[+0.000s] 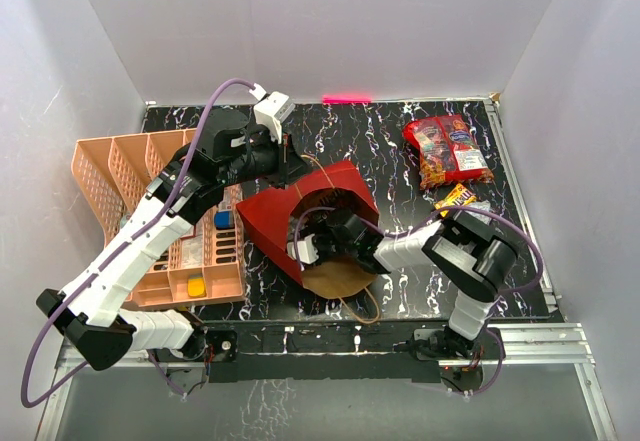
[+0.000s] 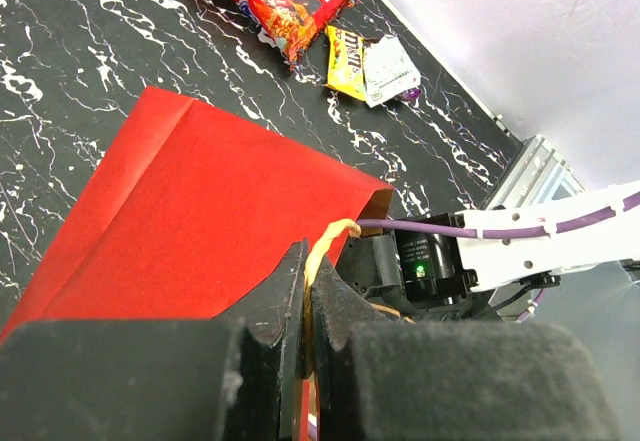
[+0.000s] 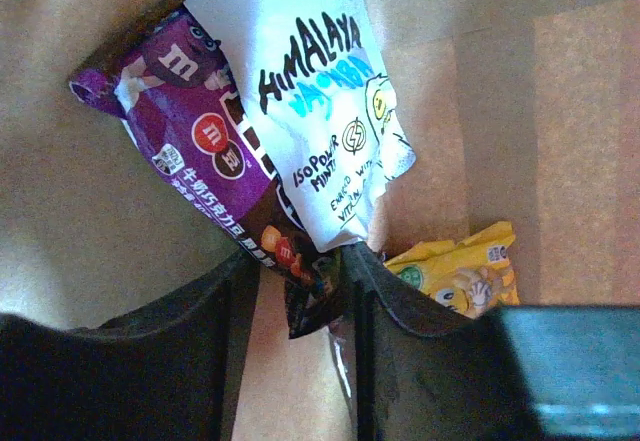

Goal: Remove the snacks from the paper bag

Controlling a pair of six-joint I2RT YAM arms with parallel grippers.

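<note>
Inside the paper bag [image 1: 275, 223] the right gripper [image 3: 298, 266] straddles one purple packet [image 3: 190, 151], though whether it grips yet I cannot tell. One white packet [image 3: 320, 111] and one yellow packet [image 3: 460, 271] lie beside it. This looks like mid-extraction, needing a firm pinch and then a pull outward. At the bag's rim the left gripper [image 2: 306, 261] is clamped on a cord handle [image 2: 328, 236]; beyond lie two red bags [image 1: 447, 149] and two small packets [image 1: 458, 197].

**Black table [image 1: 350, 141], white walls [image 1: 350, 21]**

Your table is black stone-look, veined with white. Plain white walls close off the table's far, left and right sides. A short pink strip [image 1: 346, 98] lies at its far edge, a metal rail [image 1: 540, 333] along its near edge. Lighting is even.
</note>
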